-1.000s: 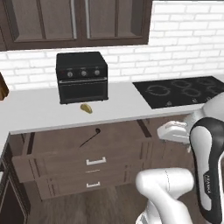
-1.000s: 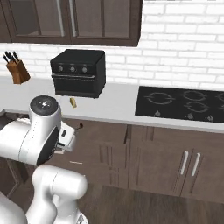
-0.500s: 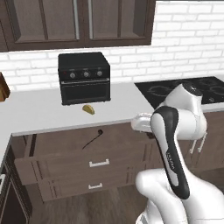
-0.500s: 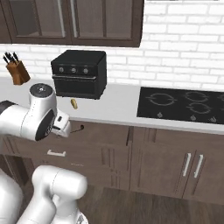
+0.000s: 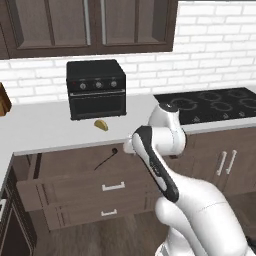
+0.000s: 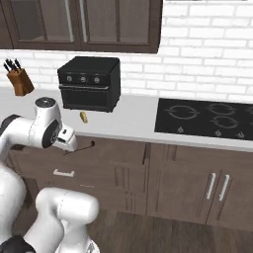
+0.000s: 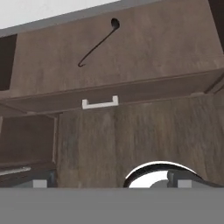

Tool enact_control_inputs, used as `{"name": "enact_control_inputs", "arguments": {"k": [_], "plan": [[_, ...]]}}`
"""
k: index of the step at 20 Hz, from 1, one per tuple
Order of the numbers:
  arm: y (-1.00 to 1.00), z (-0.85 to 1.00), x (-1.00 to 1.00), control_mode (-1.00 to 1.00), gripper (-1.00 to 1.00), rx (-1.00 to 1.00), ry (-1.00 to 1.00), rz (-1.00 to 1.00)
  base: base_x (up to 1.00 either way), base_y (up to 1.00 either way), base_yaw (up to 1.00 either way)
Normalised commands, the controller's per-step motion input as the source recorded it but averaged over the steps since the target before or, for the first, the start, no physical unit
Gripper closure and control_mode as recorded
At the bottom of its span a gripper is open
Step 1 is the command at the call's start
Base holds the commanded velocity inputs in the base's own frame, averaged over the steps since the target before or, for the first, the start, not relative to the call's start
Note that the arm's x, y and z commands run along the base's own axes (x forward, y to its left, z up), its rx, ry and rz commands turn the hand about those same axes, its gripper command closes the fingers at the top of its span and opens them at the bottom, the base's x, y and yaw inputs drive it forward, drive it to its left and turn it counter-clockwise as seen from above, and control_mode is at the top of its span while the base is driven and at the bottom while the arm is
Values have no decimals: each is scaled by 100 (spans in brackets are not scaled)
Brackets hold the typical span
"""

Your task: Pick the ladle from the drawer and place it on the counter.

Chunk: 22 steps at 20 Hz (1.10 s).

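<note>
Ladle (image 7: 97, 43) lies diagonally on the bare floor of the open drawer (image 7: 144, 65), bowl end toward the counter (image 5: 45, 127) edge, untouched. Over the last second the arm has swung in from the stovetop (image 5: 215, 102) side to above the drawer's right part; approach underway, no descent yet. Gripper (image 5: 128, 146): fingers spread wide apart, open. Yellow wedge (image 5: 101, 124) and toaster oven (image 5: 96, 89) sit on the counter behind; nothing seems to block the ladle.
</note>
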Motion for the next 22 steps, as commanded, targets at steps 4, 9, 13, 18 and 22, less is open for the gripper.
{"name": "enact_control_inputs", "arguments": {"k": [4,9,13,18,22], "plan": [[21,-52,98,-100,-100,-5,20,0,0,0,0],[22,-44,90,-100,-100,-4,7,0,0,0,0],[27,-61,83,-100,-100,-7,5,0,0,0,0],[8,-67,66,-100,-100,-3,0,0,0,0,0],[0,-47,54,-100,-100,0,-10,0,0,0,0]]}}
